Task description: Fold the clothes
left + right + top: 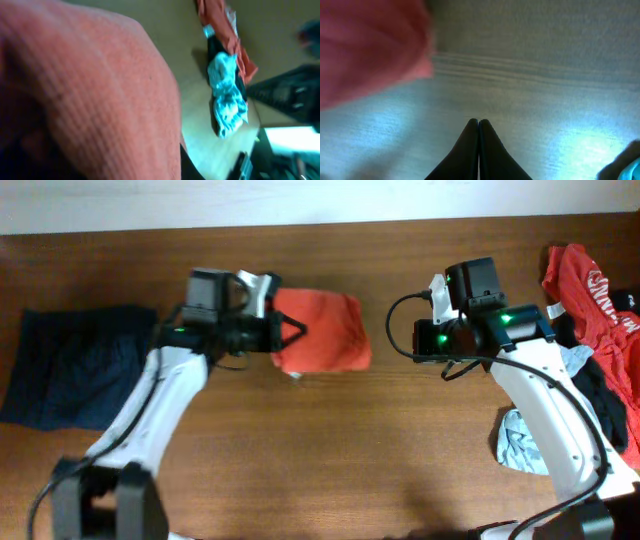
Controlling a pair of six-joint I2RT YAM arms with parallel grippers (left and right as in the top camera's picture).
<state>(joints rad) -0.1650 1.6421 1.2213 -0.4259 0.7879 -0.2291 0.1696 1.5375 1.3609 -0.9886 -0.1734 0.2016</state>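
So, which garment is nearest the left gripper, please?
The orange-red T-shirt mid-table, right at the left gripper; the navy garment and right-side heap lie farther off.

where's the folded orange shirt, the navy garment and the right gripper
orange-red shirt (330,330), overhead, centre of the folded bundle
navy garment (70,365), overhead, middle of the cloth
right gripper (479,121), right wrist view, between its shut fingertips

A brown wooden table (330,450) filled the frame. A folded orange-red T-shirt (330,330) lay upper centre and a navy garment (70,365) lay at the left edge. A red printed tee (590,290), black garment (600,390) and pale grey-blue garment (520,442) were heaped at the right edge.
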